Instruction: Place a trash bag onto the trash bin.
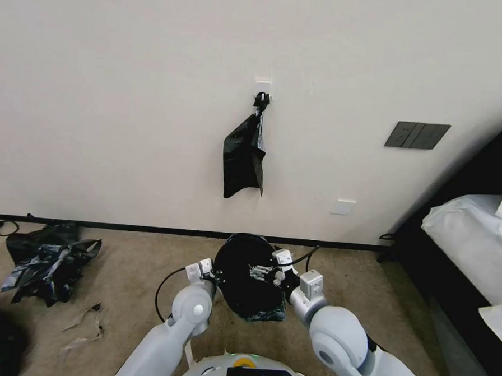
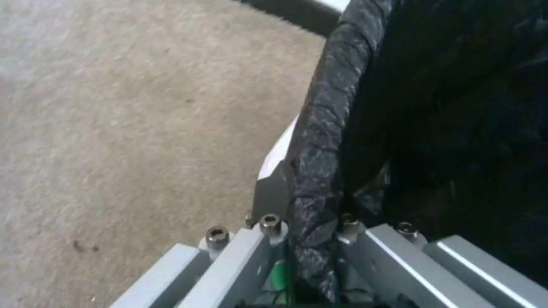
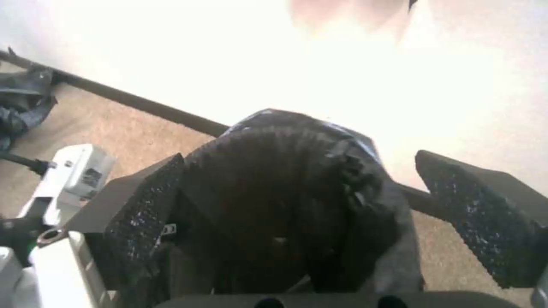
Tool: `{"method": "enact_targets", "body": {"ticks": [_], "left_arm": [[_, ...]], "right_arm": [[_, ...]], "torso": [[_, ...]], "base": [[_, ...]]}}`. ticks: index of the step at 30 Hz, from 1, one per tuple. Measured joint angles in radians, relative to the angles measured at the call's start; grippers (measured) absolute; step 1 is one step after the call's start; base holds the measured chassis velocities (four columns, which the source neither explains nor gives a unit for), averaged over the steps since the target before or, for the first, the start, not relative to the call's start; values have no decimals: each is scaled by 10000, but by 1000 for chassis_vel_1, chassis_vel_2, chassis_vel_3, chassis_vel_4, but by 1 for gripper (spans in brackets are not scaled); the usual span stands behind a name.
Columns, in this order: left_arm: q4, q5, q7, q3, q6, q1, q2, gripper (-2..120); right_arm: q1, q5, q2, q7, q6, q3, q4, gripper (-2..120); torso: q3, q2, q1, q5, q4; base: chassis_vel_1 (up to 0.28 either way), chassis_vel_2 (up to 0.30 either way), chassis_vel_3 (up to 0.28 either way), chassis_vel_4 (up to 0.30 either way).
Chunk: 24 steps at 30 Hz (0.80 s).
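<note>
While the left gripper [image 1: 217, 276] pinched the trash bag [image 1: 246, 277] against the trash bin [image 2: 278, 149] rim on the carpet near the wall, the right gripper [image 1: 260, 272], fingers spread wide, would best press the opposite edge down evenly.

I face a plain white wall [image 1: 127, 92] with a dark baseboard [image 1: 148, 228], beige carpet [image 1: 129, 271] underfoot, a white-sheeted bed [image 1: 472, 244] to my right.
</note>
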<state>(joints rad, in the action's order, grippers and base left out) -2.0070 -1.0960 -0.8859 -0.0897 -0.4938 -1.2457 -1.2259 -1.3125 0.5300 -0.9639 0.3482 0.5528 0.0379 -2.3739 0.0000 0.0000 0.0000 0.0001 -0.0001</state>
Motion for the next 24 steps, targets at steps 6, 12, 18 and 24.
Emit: {"method": "enact_targets", "body": {"ticks": [6,12,18,24], "left_arm": [[257,-515,-389,-42,0,155,-147,0],[214,-767,-390,-229,66,103,-152,7],[-93,-790,-204,-394,64,21,-26,30],[-565,-481,68,-478,26,-173,145,49]], "right_arm": [[-345,-182,-331,-49,-66,195,-63,100],[-296,-179,-347,-49,-65,175,-10,100],[-312,-169,-381,-49,-59,118,32,100],[-331,-165,-442,-48,-81,134,56,100]], "torso": [[0,0,1,-2,0],[0,0,1,-2,2],[0,0,0,-1,1],[0,0,0,-2,1]], "base": [[0,0,0,0],[0,0,0,0],[0,0,0,0],[0,0,0,0]]}}
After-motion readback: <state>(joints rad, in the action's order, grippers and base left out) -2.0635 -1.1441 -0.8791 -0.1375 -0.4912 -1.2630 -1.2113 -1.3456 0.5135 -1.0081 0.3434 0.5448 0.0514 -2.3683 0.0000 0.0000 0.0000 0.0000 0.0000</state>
